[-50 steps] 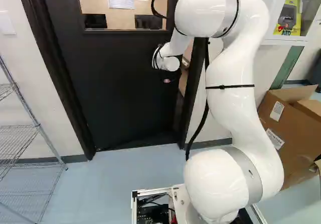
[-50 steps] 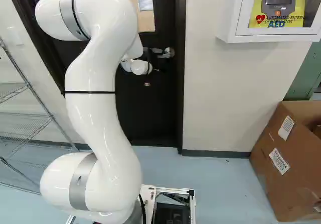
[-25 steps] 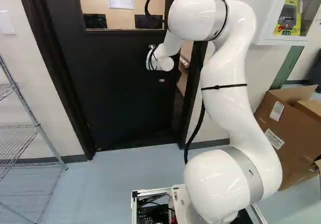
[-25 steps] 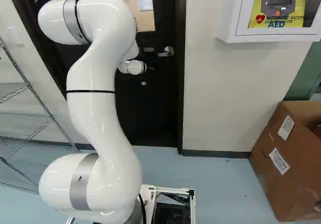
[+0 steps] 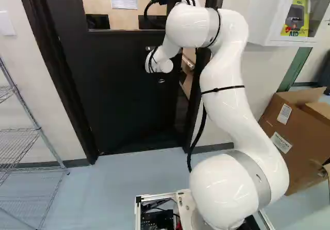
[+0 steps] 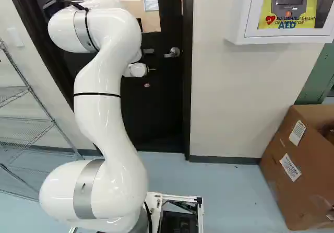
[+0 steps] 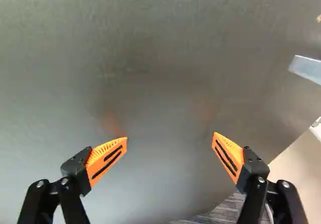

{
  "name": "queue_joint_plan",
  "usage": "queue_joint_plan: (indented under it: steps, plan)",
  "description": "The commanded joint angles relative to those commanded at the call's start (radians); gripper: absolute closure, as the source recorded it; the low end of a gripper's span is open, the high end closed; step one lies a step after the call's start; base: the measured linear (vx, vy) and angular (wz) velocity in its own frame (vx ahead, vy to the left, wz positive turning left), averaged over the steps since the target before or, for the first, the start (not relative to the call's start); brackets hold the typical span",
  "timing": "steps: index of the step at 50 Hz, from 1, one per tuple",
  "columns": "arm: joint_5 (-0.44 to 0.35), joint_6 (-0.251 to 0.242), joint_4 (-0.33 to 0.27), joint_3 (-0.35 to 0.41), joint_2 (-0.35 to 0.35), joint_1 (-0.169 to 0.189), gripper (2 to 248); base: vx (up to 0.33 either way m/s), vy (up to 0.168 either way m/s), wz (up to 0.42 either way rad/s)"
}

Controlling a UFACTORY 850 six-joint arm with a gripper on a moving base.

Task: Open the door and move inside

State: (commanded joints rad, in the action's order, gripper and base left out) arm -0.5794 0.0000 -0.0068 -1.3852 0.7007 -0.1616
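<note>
black door, white arm ringed in grey, orange pads striped black, pale blue floor

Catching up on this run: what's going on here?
The robot's arm is reaching to the dark door, apparently to push it. The door stands ajar, with a gap at its right side in the left base view. The gripper is open before the door's face, gripping nothing. The base is on the near side, not yet through.
</note>
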Motion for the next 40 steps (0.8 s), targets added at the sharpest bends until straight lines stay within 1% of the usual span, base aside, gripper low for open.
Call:
queue_joint_plan:
  steps: [17, 21, 28, 40]
  plan:
    - [0.000, 0.000, 0.000, -0.117, 0.085, -0.012, 3, 0.000, 0.000, 0.000]
    - [0.000, 0.000, 0.000, -0.132, 0.095, -0.013, 3, 0.000, 0.000, 0.000]
    - [0.000, 0.000, 0.000, -0.116, 0.084, -0.016, 3, 0.000, 0.000, 0.000]
    - [0.000, 0.000, 0.000, -0.043, 0.031, -0.020, 3, 0.000, 0.000, 0.000]
